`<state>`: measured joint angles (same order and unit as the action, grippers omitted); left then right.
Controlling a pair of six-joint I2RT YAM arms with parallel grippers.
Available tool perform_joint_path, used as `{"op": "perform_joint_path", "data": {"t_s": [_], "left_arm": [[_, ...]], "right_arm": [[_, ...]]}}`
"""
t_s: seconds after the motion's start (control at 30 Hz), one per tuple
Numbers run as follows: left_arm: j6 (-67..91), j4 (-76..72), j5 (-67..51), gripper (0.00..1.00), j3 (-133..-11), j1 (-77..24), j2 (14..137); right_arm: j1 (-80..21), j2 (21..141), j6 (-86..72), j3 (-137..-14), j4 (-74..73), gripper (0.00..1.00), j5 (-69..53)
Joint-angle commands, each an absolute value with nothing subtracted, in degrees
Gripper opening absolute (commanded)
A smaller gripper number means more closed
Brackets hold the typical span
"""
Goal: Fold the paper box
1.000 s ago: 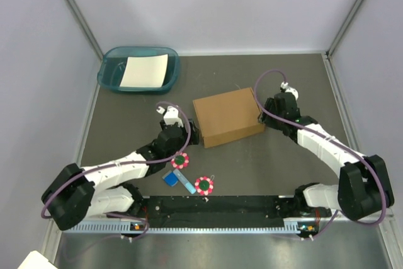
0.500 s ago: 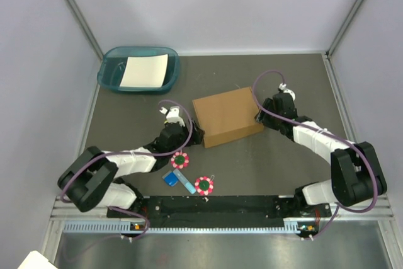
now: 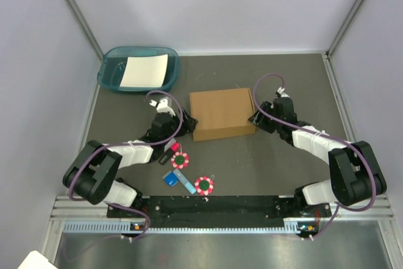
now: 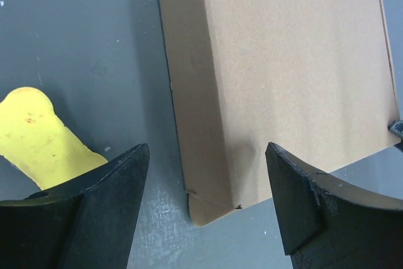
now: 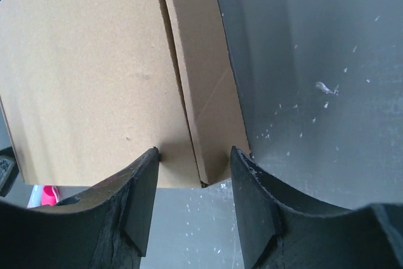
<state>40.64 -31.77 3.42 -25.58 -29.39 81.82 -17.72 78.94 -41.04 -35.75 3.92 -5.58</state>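
Left gripper is spread wide about the near left corner of the paper box, which lies closed in the middle of the table. The right gripper is parted astride the box's right wall. Both sides are best pressed evenly, so the box is not skewed.

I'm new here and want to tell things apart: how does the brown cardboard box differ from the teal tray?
The paper box is plain brown cardboard with square corners; the teal tray is see-through plastic with rounded corners. The box is closed up; the tray lies open, holding a white sheet. The box sits mid-table; the tray in the far left corner. Both rest flat on the table.
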Motion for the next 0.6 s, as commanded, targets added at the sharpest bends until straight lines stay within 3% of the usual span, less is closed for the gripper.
{"op": "perform_joint_path", "data": {"t_s": [0.0, 0.23, 0.57], "left_arm": [[40.08, -33.05, 1.15, 0.81, -27.77, -28.74, 82.35], [42.19, -36.11, -2.55, 0.8, -25.49, -28.65, 84.46], [46.58, -39.65, 4.3, 0.82, -19.07, -24.96, 68.49]], "right_arm": [[-18.81, 79.36, -40.7, -34.54, 1.06, 0.5, -5.55], [-18.81, 81.48, -40.08, -33.66, 2.11, 0.51, -4.83], [-16.35, 66.81, -38.15, -34.36, -3.07, 0.55, -3.6]]}}
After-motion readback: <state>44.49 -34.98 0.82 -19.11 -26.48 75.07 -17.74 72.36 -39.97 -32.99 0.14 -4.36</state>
